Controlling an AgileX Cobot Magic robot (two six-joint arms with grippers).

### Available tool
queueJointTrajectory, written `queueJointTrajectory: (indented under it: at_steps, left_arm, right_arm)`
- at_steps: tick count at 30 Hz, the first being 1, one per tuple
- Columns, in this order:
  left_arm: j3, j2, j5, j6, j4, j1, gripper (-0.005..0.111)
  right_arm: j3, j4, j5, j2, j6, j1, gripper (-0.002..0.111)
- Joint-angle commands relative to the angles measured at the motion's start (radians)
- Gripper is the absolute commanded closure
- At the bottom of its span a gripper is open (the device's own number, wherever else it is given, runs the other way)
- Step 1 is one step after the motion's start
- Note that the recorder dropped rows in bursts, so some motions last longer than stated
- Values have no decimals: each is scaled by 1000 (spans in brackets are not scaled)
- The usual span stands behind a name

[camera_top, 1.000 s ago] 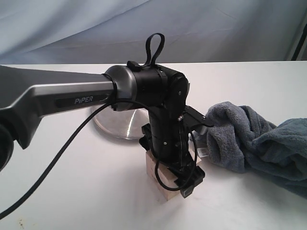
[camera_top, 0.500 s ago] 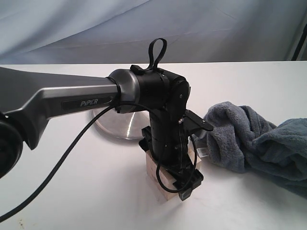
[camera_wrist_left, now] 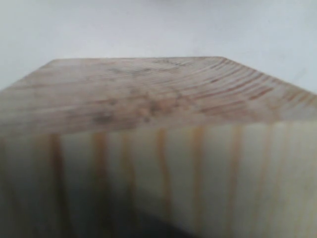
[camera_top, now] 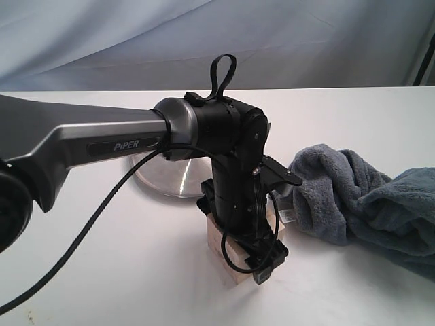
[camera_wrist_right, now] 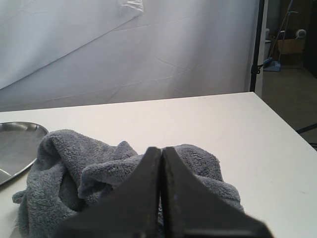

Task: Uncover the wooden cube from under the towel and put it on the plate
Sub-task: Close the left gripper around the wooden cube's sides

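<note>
We see the left gripper down over the wooden cube, jaws spread wide on either side of it, no grip we can confirm. The wooden cube sits uncovered on the table. The plate is at its 11 o'clock and the towel is bunched at its 2 o'clock. The right gripper is closed, empty, by the towel.

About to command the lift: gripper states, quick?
Left gripper: open, straddling the wooden block.
Right gripper: closed, nothing seen between its fingers; towel behind.
</note>
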Motion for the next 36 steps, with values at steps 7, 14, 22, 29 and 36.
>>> queueJointTrajectory:
  at_steps: [7, 14, 22, 29, 36]
  left_arm:
    - [7, 25, 13, 14, -8, -4, 5]
    - [7, 25, 12, 14, 1, -4, 78]
    - [7, 25, -1, 14, 1, -4, 90]
    - [7, 18, 5, 9, 4, -4, 90]
    - [5, -12, 6, -78, 60, -4, 91]
  right_arm:
    - [3, 5, 12, -6, 4, 0, 105]
    - [3, 5, 12, -6, 4, 0, 105]
    - [3, 5, 12, -6, 4, 0, 105]
    - [3, 5, 12, -6, 4, 0, 105]
    - [3, 5, 12, -6, 4, 0, 105]
